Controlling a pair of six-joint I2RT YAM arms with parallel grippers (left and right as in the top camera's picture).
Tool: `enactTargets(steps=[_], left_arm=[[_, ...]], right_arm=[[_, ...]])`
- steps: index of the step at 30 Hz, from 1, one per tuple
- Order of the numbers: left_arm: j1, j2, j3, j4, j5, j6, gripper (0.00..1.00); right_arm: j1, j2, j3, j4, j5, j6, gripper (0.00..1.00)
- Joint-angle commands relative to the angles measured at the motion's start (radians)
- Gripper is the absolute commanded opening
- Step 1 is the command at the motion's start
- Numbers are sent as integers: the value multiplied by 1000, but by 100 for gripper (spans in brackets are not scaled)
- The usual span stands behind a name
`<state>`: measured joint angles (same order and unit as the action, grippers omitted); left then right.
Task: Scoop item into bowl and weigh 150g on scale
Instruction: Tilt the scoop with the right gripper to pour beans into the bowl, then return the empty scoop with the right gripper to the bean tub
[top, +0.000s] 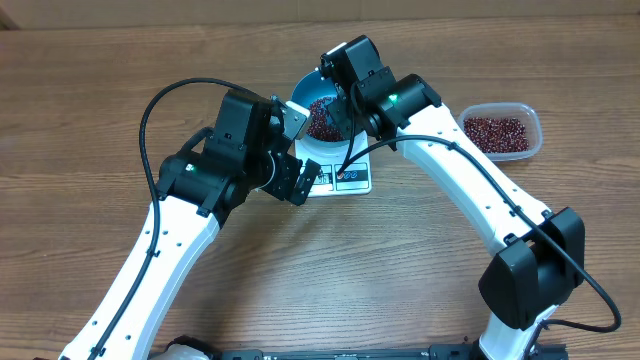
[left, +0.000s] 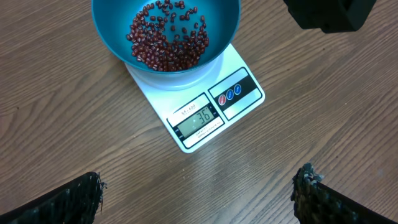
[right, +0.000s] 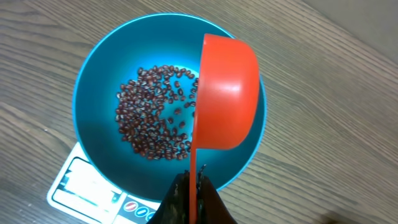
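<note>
The blue bowl (left: 109, 28) stands on the white scale (left: 239, 68), whose display shows 36. A thin layer of red-brown beans (right: 152, 118) covers the bowl's bottom. My right gripper (right: 194, 186) is shut on the handle of an orange scoop (right: 227, 93). The scoop is tipped on its side over the bowl's right half, its back toward the camera, so its inside is hidden. My left gripper (left: 199, 180) hangs open above the scale's left edge, nothing between its fingers (left: 308, 186).
A clear plastic tub (top: 500, 132) holding more beans sits on the table to the right of the scale. The right arm (top: 470, 190) reaches over from the right, the left arm (top: 190, 215) from the left. The table is wood-grained.
</note>
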<state>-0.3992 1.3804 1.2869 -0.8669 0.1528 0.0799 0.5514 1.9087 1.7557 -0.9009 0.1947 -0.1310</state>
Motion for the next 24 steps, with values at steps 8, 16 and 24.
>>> enactTargets(steps=[8, 16, 24], left_arm=[[0, -6, -2, 4, -6, -13, 100], [0, -6, -2, 4, -6, -13, 100], [0, -6, -2, 4, -6, -13, 100]], right_arm=[[-108, -48, 52, -35, -219, 56, 4], [-312, -109, 52, -135, -404, 60, 4], [-546, -130, 52, -292, -431, 72, 4]])
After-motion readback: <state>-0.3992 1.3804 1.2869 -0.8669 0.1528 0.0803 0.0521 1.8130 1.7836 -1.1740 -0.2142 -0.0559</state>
